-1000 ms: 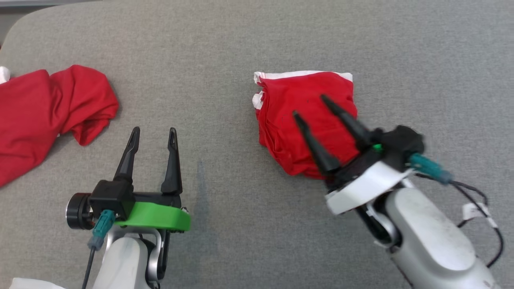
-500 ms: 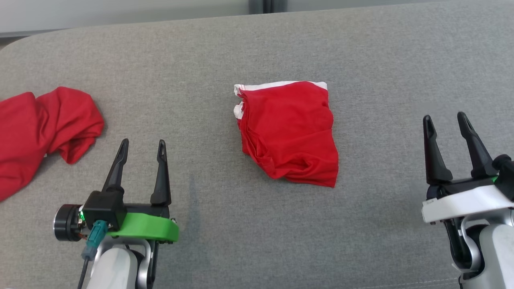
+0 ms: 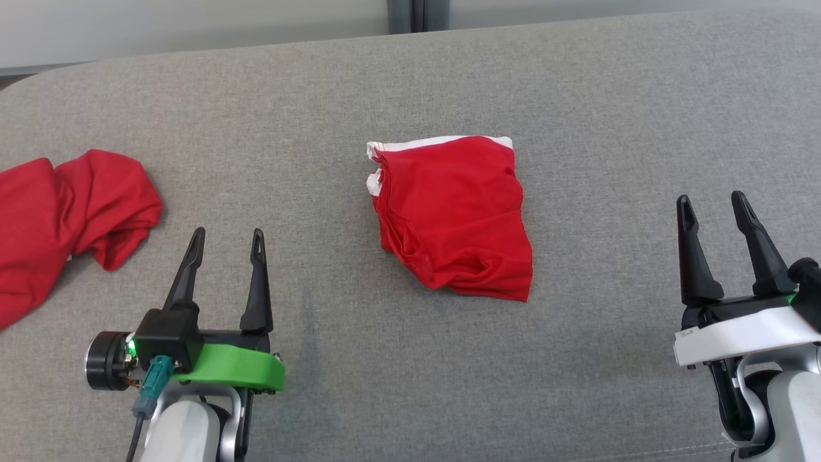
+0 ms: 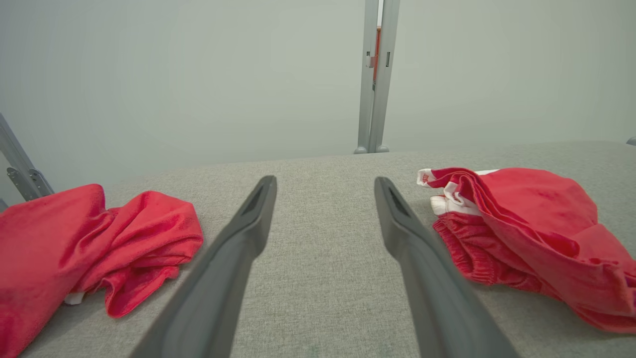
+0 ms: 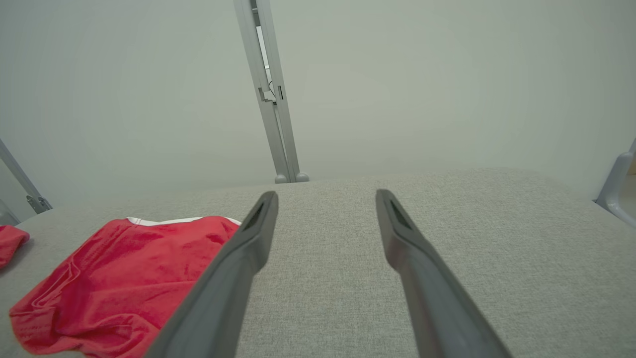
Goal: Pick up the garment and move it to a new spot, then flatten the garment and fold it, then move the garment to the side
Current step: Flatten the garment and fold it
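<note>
The red garment (image 3: 452,215), edged in white along its far side, lies folded into a rough, somewhat rumpled square near the middle of the grey fabric-covered desk (image 3: 609,96), with nothing touching it. In the left wrist view the garment (image 4: 526,233) shows stacked layers and a gathered elastic edge on the side facing that camera. In the right wrist view it (image 5: 124,278) lies low and flat to the left of the fingers. The left gripper (image 3: 228,232) is near the desk's front edge, left of the garment and apart from it, with its two fingers spread and empty (image 4: 324,180). The right gripper (image 3: 710,197) is well off to the garment's right, also spread and empty (image 5: 326,194). A second red garment (image 3: 64,218) lies crumpled at the desk's far left (image 4: 74,238). Behind the desk, a grey metal post (image 4: 375,74) stands against a pale wall.
</note>
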Available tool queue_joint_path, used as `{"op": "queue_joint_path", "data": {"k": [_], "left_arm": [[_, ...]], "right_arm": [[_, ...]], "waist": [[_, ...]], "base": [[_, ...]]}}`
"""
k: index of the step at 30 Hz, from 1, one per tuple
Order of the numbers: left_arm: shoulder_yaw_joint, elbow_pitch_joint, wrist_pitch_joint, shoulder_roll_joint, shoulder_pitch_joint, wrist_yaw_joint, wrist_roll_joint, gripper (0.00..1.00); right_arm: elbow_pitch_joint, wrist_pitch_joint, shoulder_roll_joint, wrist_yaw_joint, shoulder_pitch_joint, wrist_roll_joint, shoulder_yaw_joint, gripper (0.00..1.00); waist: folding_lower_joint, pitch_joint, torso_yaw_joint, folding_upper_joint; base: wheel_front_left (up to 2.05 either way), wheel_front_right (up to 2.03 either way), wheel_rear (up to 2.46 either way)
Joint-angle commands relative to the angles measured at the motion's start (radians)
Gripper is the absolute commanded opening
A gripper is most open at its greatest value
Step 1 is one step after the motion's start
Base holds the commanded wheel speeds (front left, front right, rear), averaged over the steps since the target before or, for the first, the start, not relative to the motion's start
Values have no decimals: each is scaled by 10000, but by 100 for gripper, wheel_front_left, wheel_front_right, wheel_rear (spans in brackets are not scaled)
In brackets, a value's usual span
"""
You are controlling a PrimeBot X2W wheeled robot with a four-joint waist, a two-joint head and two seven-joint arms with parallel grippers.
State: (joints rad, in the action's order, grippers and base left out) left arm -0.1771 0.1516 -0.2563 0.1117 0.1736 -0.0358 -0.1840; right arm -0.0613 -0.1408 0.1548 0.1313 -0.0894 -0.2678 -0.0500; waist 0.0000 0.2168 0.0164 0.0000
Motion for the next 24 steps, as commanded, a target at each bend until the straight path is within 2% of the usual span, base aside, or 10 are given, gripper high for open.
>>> {"op": "queue_joint_path", "data": {"k": [1, 5, 6, 7, 11, 15, 18, 24], "left_arm": [[-11, -33, 11, 97, -153, -41, -46, 100], [-42, -52, 10, 124, -95, -58, -61, 100], [-65, -61, 11, 117, -33, -45, -65, 100], [-81, -73, 13, 118, 29, -38, -60, 100], [-168, -142, 1, 108, 319, -12, -10, 100], [-290, -186, -25, 50, 519, -6, 41, 100], [-340, -172, -53, 1, 698, 21, 36, 100], [-479, -92, -92, -158, 841, 17, -41, 100]], "right_arm": [[-55, 40, 0, -11, 79, 71, -36, 100], [-30, 113, -57, -11, 36, 76, -94, 100], [5, 158, -80, -11, -20, 58, -26, 38], [40, 187, -86, -11, -98, 39, 64, 0], [562, 277, -61, -11, -633, -93, 897, 0], [1594, 98, -136, -11, -1589, -312, 2509, 0], [2607, -160, -305, -11, -2444, -487, 3745, 0], [4691, -651, -663, -11, -3824, -882, 5363, 0]], "waist": [[0, -11, 5, 0], [0, 13, 23, 0], [0, 51, 51, 0], [0, 91, 78, 0], [0, 335, 245, 0], [0, 599, 451, 0], [0, 788, 631, 0], [0, 995, 937, 0]], "base": [[0, 0, 0], [0, 0, 0], [0, 0, 0], [0, 0, 0], [0, 0, 0], [0, 0, 0], [0, 0, 0], [0, 0, 0]]}}
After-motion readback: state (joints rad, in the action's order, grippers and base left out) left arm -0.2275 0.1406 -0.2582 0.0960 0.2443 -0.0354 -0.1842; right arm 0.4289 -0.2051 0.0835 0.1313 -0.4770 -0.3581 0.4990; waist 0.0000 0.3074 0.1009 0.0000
